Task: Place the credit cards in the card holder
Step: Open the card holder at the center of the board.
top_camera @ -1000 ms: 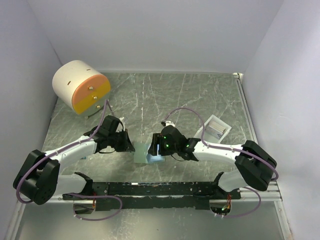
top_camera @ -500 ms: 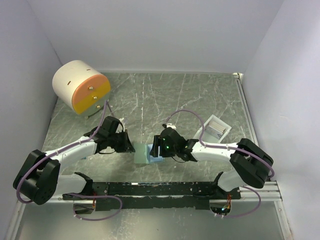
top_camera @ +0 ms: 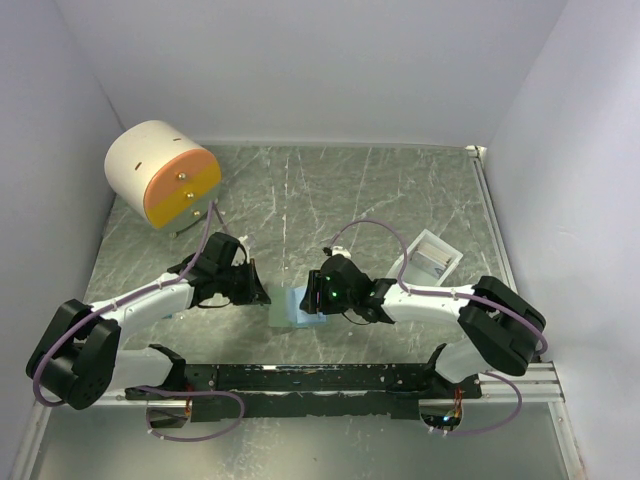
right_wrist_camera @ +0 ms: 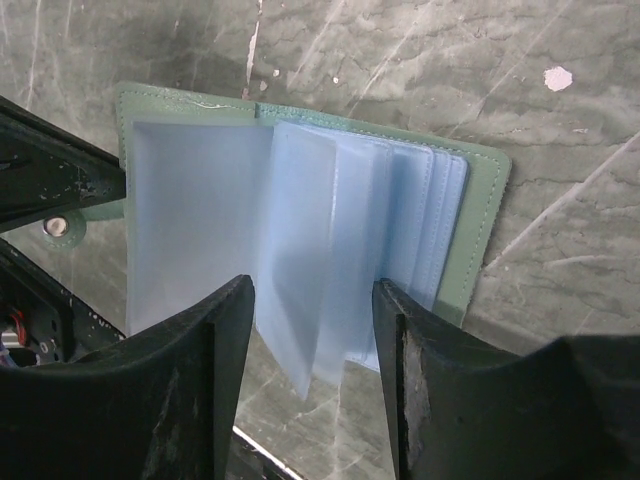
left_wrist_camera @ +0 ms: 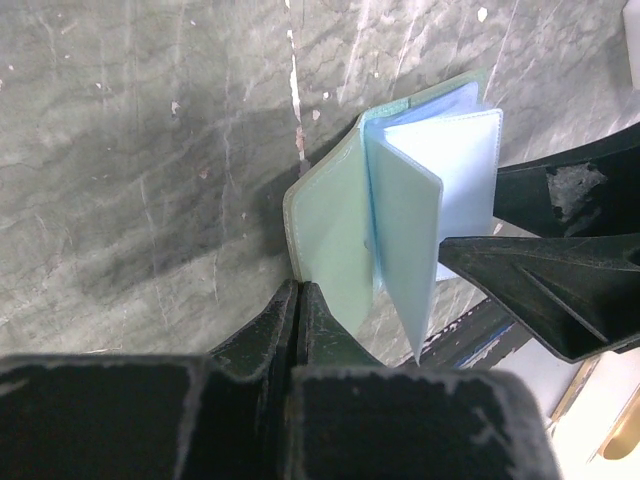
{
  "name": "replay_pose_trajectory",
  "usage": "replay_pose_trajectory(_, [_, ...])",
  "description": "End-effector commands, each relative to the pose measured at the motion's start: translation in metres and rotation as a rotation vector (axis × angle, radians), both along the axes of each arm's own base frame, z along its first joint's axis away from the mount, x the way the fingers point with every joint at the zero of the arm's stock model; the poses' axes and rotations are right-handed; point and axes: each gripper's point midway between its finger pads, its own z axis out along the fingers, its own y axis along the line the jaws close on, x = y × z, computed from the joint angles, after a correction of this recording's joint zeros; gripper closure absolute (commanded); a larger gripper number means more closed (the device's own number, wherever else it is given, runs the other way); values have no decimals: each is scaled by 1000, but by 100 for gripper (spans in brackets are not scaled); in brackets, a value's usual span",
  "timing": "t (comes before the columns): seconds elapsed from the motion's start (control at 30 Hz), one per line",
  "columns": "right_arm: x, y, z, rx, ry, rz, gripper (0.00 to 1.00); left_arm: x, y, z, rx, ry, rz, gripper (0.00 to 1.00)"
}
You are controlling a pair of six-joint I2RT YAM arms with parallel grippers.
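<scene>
Over the last second the right gripper (top_camera: 314, 300) has come down a little over the card holder (top_camera: 292, 308), while the left arm has barely shifted. From above, the holder lies open on the green marbled table (top_camera: 380, 190) between the two grippers, with the left gripper (top_camera: 256, 291) at its left edge. The credit cards (top_camera: 437, 262) seem to sit in the white tray (top_camera: 445, 246), well apart to the right and too small to make out. The round drawer cabinet (top_camera: 163, 175) stands in the far left corner, out of the way. In the left wrist view, the left gripper (left_wrist_camera: 298, 288) is pressed fully together on the lower edge of the holder's (left_wrist_camera: 335, 240) sage cover, pinning it while the pale blue sleeves stand up. The other arm's black fingers (left_wrist_camera: 560, 290) crowd in just beside them. In the right wrist view, the right gripper (right_wrist_camera: 313, 345) stands about half open astride the loose sleeves of the holder (right_wrist_camera: 300, 230). It carries no card, and whether its pads touch the plastic cannot be told. Closing further would probably crease or drag the sleeves. The left arm's thin pinch might also let the cover slip, and the fanned sleeves could flop shut if the right arm goes for a card. The two grippers work so near each other that a small sideways move risks a knock.
</scene>
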Motion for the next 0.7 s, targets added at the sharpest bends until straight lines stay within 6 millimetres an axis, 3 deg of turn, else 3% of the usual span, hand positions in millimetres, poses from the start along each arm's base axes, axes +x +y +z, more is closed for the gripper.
replay_pose_trajectory(0.0, [2, 5, 5, 14, -22, 15, 49, 1, -3, 1, -26, -4, -8, 93])
replay_pose_trajectory(0.17, [2, 8, 11, 36, -31, 28, 48, 0, -3, -1, -26, 0, -9, 93])
replay_pose_trajectory(0.43, [-3, 26, 43, 204, -78, 81, 44, -2, -3, -5, -26, 11, -8, 93])
replay_pose_trajectory(0.53, [-3, 23, 46, 220, -95, 66, 48, -2, -2, -5, -26, 11, -8, 93])
replay_pose_trajectory(0.67, [-1, 17, 34, 179, -77, 36, 58, -3, -2, -6, -27, 14, -8, 93])
